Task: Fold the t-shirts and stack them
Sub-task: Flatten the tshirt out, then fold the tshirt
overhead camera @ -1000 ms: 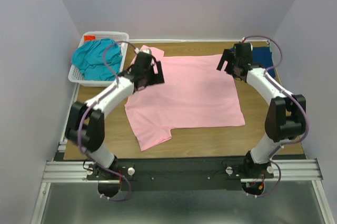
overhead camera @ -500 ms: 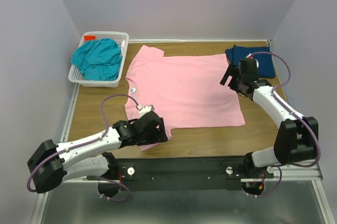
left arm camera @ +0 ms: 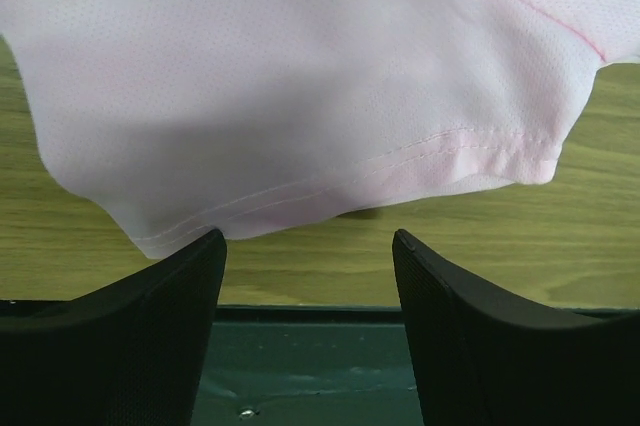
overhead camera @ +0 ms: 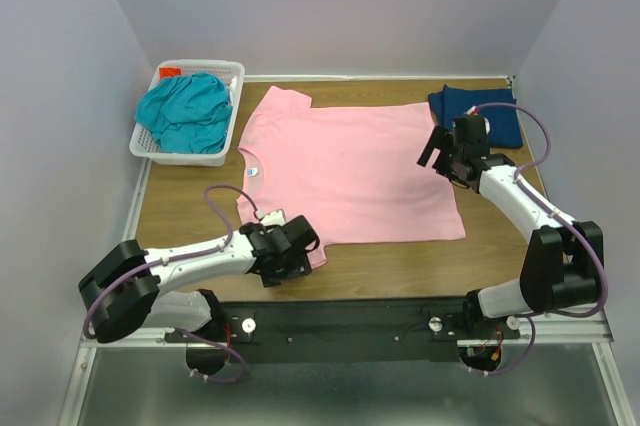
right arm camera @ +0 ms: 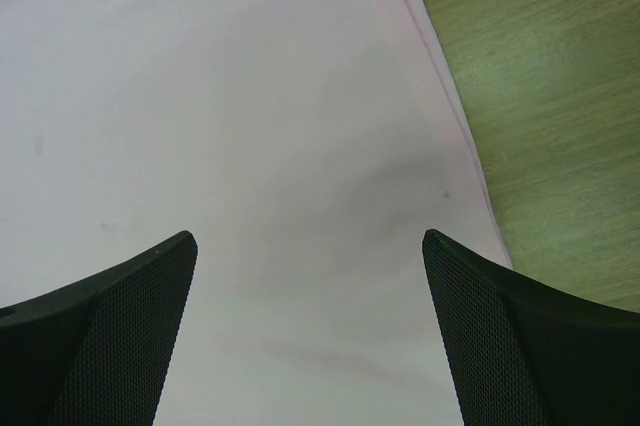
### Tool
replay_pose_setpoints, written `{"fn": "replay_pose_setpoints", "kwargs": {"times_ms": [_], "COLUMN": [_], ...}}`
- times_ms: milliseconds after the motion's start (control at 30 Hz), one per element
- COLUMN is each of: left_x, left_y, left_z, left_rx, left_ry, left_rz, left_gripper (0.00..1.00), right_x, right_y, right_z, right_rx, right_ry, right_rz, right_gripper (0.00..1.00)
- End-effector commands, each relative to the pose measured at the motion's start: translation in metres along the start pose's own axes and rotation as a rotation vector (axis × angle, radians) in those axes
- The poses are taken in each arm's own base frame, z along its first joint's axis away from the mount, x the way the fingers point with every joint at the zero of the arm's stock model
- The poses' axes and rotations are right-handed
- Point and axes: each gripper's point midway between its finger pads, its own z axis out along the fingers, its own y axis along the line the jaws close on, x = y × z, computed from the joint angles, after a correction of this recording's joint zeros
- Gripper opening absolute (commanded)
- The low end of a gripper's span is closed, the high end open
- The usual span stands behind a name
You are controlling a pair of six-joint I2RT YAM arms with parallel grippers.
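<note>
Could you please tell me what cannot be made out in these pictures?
- Top view: the left pincer covers the near sleeve of the pink t-shirt; whether they touch is unclear.
- Top view: the right arm hides part of the navy t-shirt.
- Top view: an orange item in the basket, partly under the teal t-shirt, is too small to identify.
- Right wrist view: the bottom edge cuts off the right pincer.

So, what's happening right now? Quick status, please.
Left gripper open at near sleeve of pink tee; right gripper open over its right edge. Tee flat, unfolded. Nothing blocking.
</note>
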Motion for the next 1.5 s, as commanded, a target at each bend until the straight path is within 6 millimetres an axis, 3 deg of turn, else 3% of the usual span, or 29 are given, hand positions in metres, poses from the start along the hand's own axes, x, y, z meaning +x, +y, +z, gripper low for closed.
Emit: {"fn": "replay_pose_setpoints", "kwargs": {"times_ms": [0,133,400,533,567,700,733,1033,1267,1467], "left_x": [-0.008,-0.010,-0.030,-0.036,-0.036,-0.038,-0.039,-0.050,-0.059,-0.058], "left_y": [0.008,0.010,0.015,0.016,0.016,0.012,0.010,-0.002,-0.011,-0.009], "left_z": [0.010,0.011,0.012,0.012,0.012,0.011,0.011,-0.005,-0.016,-0.019], "left_rx": [-0.089,-0.087,-0.059,-0.068,-0.071,-0.051,-0.040,0.045,0.097,0.111], "left_ry": [-0.033,-0.037,-0.076,-0.079,-0.080,-0.084,-0.087,-0.137,-0.176,-0.183], "left_rz": [-0.035,-0.062,-0.132,-0.129,-0.125,-0.123,-0.114,-0.091,-0.074,-0.087], "left_gripper": [0.72,0.63,0.60,0.39,0.28,0.02,0.00,0.00,0.00,0.00], "right_x": [0.003,0.001,0.004,0.008,0.010,0.019,0.023,0.082,0.112,0.139], "right_y": [-0.005,-0.006,-0.008,-0.009,-0.011,-0.018,-0.023,-0.073,-0.077,-0.099], "right_z": [0.000,-0.003,-0.003,-0.003,-0.005,-0.018,-0.020,-0.042,-0.044,-0.045], "right_rx": [0.009,0.013,0.015,0.015,0.017,0.018,0.033,0.172,0.183,0.256], "right_ry": [0.001,-0.010,-0.004,0.003,0.002,-0.011,-0.016,0.026,0.090,0.083], "right_rz": [0.008,0.012,0.011,0.018,0.024,0.057,0.063,0.181,0.308,0.406], "right_gripper": [1.00,1.00,1.00,1.00,1.00,1.00,1.00,1.00,0.99,0.97]}}
